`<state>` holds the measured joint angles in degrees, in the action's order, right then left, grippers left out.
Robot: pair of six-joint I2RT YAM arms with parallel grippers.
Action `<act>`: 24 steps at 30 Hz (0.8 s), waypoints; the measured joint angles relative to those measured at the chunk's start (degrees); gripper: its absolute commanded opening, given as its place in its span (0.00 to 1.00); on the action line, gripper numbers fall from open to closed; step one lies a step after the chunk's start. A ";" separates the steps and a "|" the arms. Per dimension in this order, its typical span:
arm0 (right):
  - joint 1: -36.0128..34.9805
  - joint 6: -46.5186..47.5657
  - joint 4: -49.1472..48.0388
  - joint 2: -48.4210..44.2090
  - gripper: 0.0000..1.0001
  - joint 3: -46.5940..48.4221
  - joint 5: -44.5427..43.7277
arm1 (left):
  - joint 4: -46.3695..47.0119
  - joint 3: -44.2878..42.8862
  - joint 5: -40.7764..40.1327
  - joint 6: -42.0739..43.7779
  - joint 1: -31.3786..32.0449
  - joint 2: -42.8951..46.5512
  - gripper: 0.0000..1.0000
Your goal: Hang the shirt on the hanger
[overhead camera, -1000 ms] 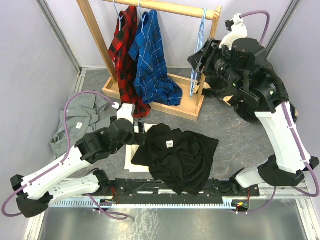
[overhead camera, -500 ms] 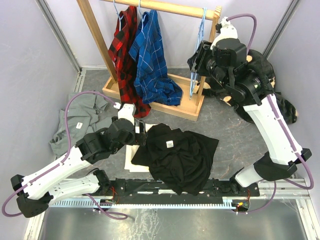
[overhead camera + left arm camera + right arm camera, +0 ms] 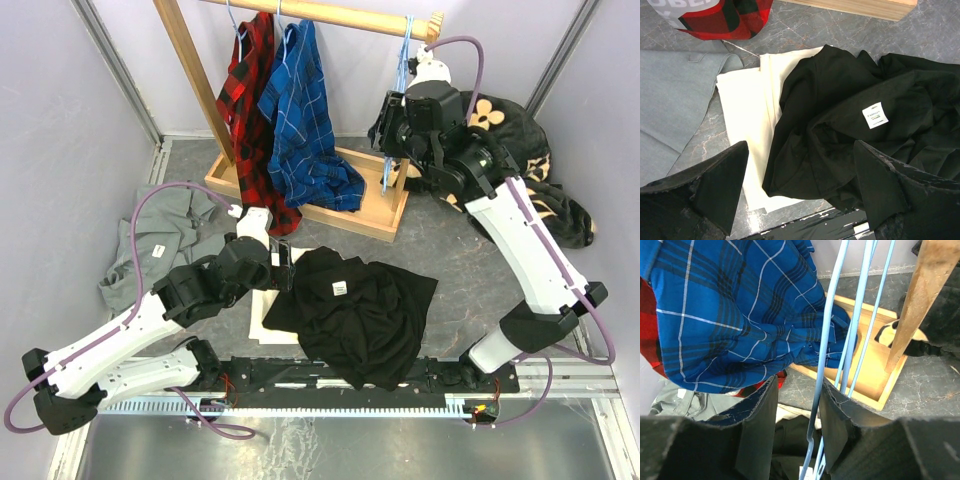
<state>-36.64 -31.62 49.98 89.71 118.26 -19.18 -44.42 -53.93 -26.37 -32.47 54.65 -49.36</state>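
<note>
The black shirt (image 3: pixel 360 315) lies crumpled on the floor in front of the arm bases, its white label (image 3: pixel 339 288) facing up. In the left wrist view the shirt (image 3: pixel 850 130) lies under and just beyond my open, empty left gripper (image 3: pixel 800 195). That gripper (image 3: pixel 283 264) hovers at the shirt's left edge. Several light-blue wire hangers (image 3: pixel 403 65) hang at the right end of the wooden rack. My right gripper (image 3: pixel 390 140) is at them. In the right wrist view its jaws (image 3: pixel 799 410) are open, with the nearest hanger wire (image 3: pixel 826 350) between them, close to the right finger.
The wooden rack (image 3: pixel 185 60) holds a red plaid shirt (image 3: pixel 250 90) and a blue plaid shirt (image 3: pixel 300 110). A grey shirt (image 3: pixel 165 235) lies at the left, a cream cloth (image 3: pixel 747 120) lies under the black shirt, and a black blanket with cream flowers (image 3: pixel 525 150) lies at the right.
My right arm has swung down and left towards the hangers, uncovering the flowered blanket behind it. The left arm and the black shirt have not moved.
</note>
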 measured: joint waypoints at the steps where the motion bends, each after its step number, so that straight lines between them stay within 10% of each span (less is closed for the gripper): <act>1: 0.00 0.00 0.00 0.33 0.43 -0.02 -0.04 | 0.00 0.00 0.00 0.00 0.00 -0.04 0.91; 17: 0.00 1.05 0.42 4.15 0.00 1.42 -2.75 | 0.09 0.02 0.04 0.02 0.00 -0.04 0.90; 24: 0.00 2.14 0.44 3.91 0.00 1.68 -3.06 | 0.11 0.02 -0.07 0.02 0.00 0.04 0.89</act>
<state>-36.64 -29.47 50.41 93.62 119.94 -22.24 -44.31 -53.91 -26.44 -32.45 54.65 -49.32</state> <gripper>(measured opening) 0.028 0.894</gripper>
